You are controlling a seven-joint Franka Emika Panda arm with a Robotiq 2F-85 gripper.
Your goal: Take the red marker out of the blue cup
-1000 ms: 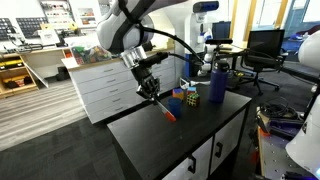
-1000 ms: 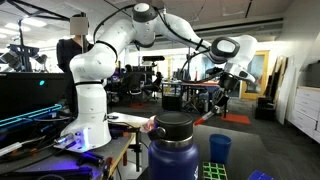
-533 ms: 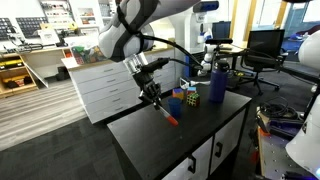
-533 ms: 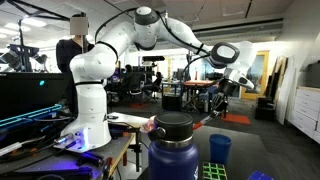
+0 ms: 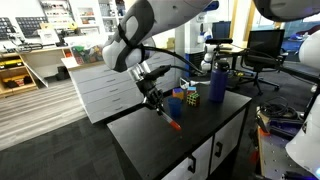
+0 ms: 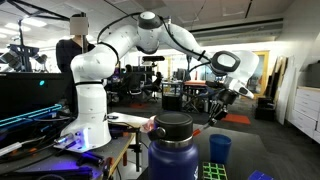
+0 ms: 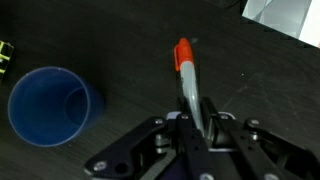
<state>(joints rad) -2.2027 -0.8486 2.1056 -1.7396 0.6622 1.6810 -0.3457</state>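
My gripper (image 5: 155,101) is shut on the red marker (image 5: 172,120), which hangs tilted from the jaws with its red tip just above the black tabletop (image 5: 190,135). In the wrist view the marker (image 7: 188,75) runs from my jaws (image 7: 200,128) out over the dark table, red cap at the far end. The blue cup (image 7: 48,103) stands empty to the left of the marker in that view, apart from it. It also shows in both exterior views (image 5: 177,101) (image 6: 219,149). My gripper (image 6: 224,100) is to the upper left of the cup there.
A multicoloured puzzle cube (image 5: 190,97) stands by the cup, with a tall dark blue bottle (image 5: 217,82) behind it. The bottle fills the foreground in an exterior view (image 6: 173,150). A green-black cube (image 6: 214,172) lies beside it. The table's front edge drops off near the marker.
My gripper has moved down and slightly sideways with the red marker, bringing its tip closer to the tabletop. The cup, cube and bottle have not moved.
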